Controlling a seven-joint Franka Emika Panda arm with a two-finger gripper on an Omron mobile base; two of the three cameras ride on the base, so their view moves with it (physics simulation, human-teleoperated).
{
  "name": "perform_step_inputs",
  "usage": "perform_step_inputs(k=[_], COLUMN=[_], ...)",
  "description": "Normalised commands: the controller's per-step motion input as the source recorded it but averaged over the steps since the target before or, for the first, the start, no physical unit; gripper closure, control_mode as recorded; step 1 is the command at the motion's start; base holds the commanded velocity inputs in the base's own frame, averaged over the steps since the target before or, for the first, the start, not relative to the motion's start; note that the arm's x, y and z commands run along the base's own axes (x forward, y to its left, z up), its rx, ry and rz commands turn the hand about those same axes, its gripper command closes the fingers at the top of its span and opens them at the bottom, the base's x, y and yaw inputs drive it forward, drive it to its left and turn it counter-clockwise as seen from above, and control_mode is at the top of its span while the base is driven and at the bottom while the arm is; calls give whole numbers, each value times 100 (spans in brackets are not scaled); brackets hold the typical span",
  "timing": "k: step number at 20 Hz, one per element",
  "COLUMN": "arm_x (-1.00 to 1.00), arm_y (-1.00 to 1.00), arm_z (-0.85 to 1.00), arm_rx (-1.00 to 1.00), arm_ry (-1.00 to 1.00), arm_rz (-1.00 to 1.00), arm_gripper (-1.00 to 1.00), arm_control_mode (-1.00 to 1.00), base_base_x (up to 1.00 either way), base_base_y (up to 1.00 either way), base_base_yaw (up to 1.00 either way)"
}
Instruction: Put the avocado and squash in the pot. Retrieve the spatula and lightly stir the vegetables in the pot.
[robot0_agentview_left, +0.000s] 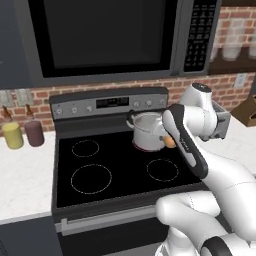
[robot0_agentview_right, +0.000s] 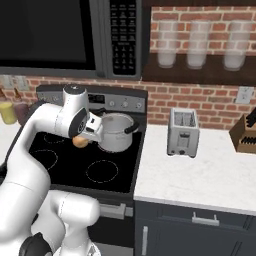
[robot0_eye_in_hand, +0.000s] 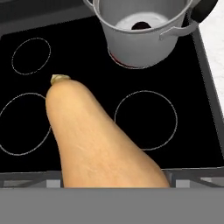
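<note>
The tan-orange squash (robot0_eye_in_hand: 96, 140) hangs over the black stove top, held in my gripper (robot0_agentview_right: 84, 138), whose fingers show at either side of it. A bit of the squash (robot0_agentview_left: 170, 141) also peeks out beside my wrist, just right of the pot (robot0_agentview_left: 146, 131). The steel pot (robot0_eye_in_hand: 140, 41) stands on the back right burner, a little ahead of the squash's stem end. A small dark shape on its floor looks like the avocado (robot0_eye_in_hand: 141, 25). The spatula is out of view.
The stove (robot0_agentview_left: 120, 172) has three bare burner rings. A microwave (robot0_agentview_left: 110, 35) hangs low over it. On the right counter stand a toaster (robot0_agentview_right: 182, 132) and a knife block (robot0_agentview_right: 245, 135). Two jars (robot0_agentview_left: 22, 134) stand on the left counter.
</note>
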Motion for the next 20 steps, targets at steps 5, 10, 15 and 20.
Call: perform_step_inputs(k=[5, 10, 15, 20], arm_x=[0, 0, 37, 64], arm_y=[0, 0, 7, 0], arm_z=[0, 0, -7, 0], arm_rx=[0, 0, 3, 15], arm_ry=[0, 0, -3, -11], arm_rz=[0, 0, -1, -7], arm_gripper=[100, 100, 100, 100], arm_control_mode=[100, -100, -100, -100], base_base_x=[39, 7, 0, 0], base_base_y=[-40, -9, 0, 0], base_base_yaw=[0, 0, 0, 0])
